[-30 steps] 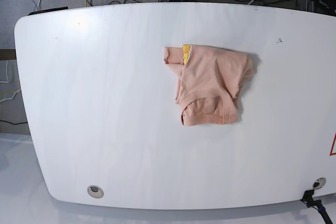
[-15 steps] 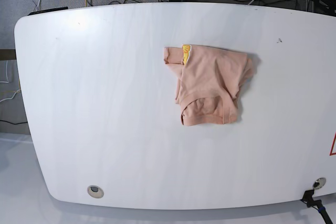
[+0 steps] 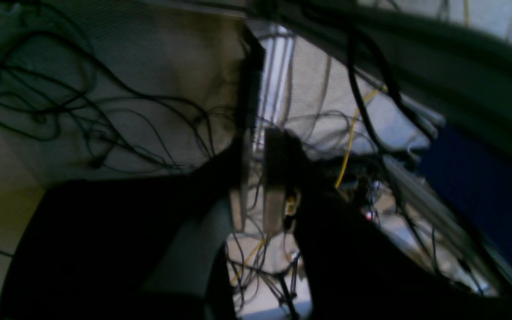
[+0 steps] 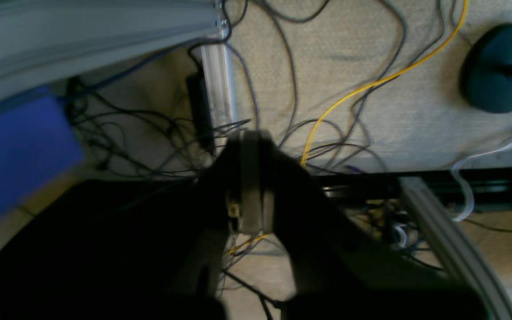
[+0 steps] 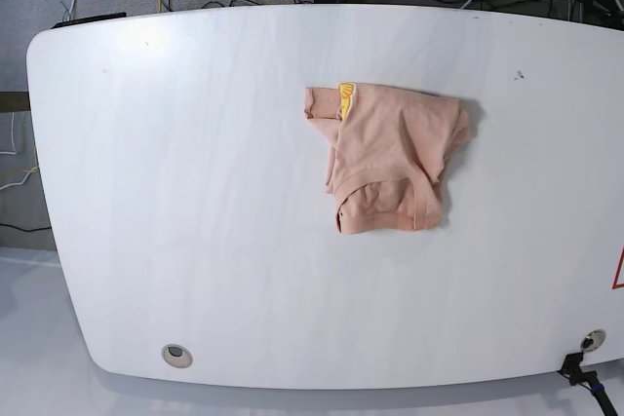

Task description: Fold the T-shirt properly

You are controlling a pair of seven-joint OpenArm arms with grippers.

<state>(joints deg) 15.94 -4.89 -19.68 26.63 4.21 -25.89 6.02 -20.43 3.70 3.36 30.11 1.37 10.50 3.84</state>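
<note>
Peach T-shirt [image 5: 392, 161] lies loosely bundled right of centre on the white table [image 5: 195, 192]. Both grippers, left gripper [image 3: 256, 209] and right gripper [image 4: 249, 209], hang off-table, jaws together, empty. Next, I reckon: reach in, spread it flat.

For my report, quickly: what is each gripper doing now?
Left gripper: nearly shut, holding nothing.
Right gripper: shut, holding nothing.
</note>
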